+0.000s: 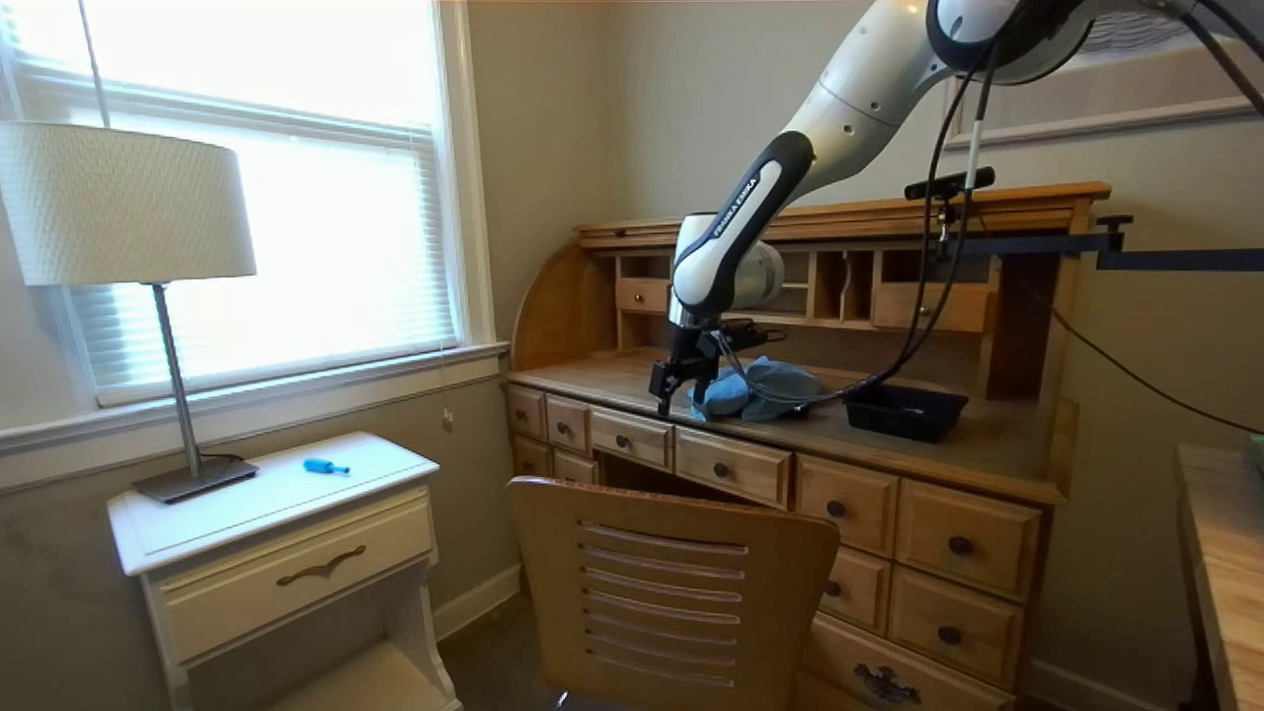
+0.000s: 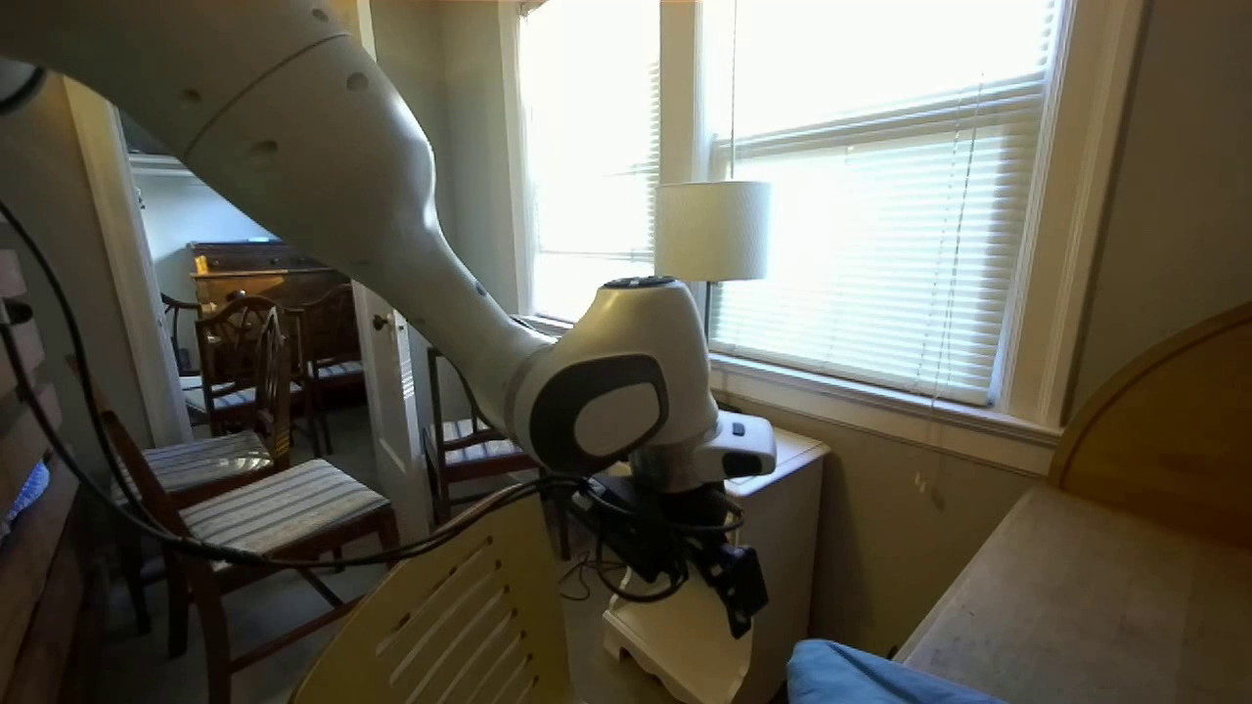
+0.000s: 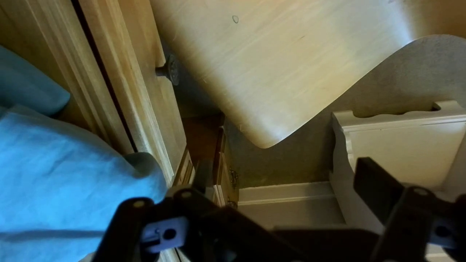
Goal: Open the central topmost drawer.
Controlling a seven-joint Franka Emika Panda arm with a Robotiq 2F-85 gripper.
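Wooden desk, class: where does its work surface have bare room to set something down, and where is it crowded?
Bare: the work surface between the window-side curved panel and the blue cloth; a smaller patch between black tray and opposite panel. Crowded: the middle, with cloth, cables and tray.

the wrist view's top edge cuts off the central topmost drawer (image 3: pixel 160 97), and the claw (image 3: pixel 285 178) is blurred there.
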